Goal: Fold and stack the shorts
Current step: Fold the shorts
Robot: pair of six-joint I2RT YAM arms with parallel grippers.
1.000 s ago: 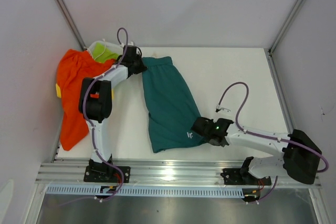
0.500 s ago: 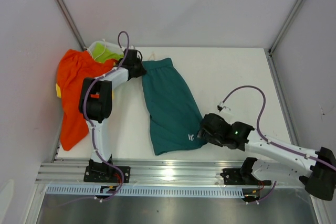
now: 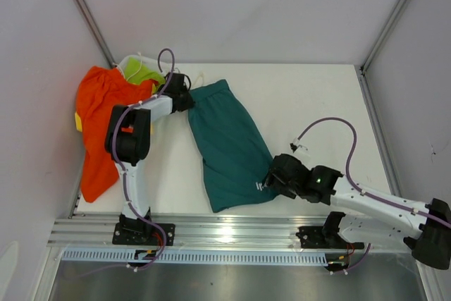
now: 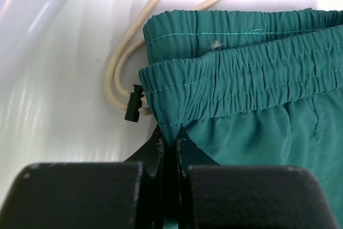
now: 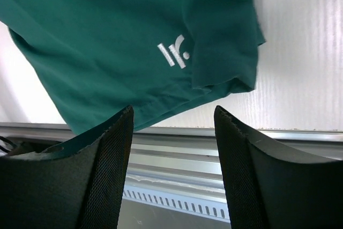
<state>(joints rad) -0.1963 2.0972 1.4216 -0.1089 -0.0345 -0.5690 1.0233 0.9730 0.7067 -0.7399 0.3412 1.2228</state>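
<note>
Pinches teal shorts (image 3: 229, 142) at far waistband with left gripper (image 4: 170, 137), right gripper (image 5: 172, 115) parted, empty, just short of near hem.

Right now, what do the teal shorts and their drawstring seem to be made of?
The teal shorts: thin, matte woven cloth, probably synthetic; the waistband puckers like elastic under stitched rows. The drawstring: smooth cream round cord, fibre unclear, with a black toggle that looks plastic.

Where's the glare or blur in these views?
Top external: bright reflection on the metal rail, otherwise even. Left wrist: glare streaks on the table at left, teal shorts sharp. Right wrist: white logo crisp, fingers dark, little detail.
</note>
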